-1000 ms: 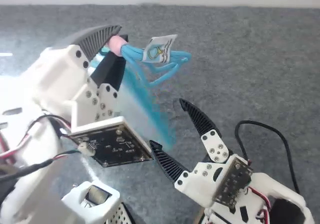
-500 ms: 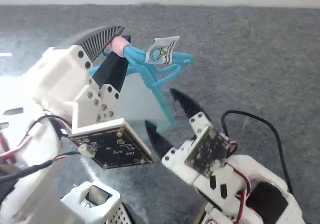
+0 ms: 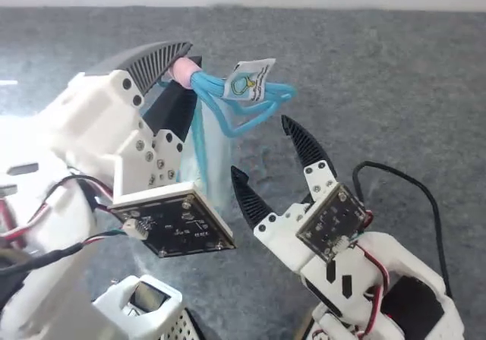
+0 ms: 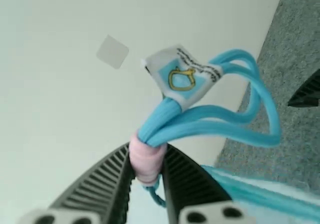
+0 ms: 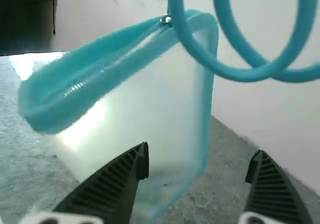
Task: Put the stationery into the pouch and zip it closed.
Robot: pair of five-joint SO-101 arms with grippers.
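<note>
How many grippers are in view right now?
2. The left gripper is shut on the pink toggle above the pouch; the right gripper is open beside it.

Left gripper (image 3: pixel 181 61) clamping pouch (image 3: pixel 214 165) (pink tab (image 3: pixel 183 69)), dangling

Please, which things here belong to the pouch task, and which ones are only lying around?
For the job: pouch, its blue cord loops, pink sleeve gripped by left pincer, open right pincer.
Not part of it: paper tag, grey table cover, white wall.
</note>
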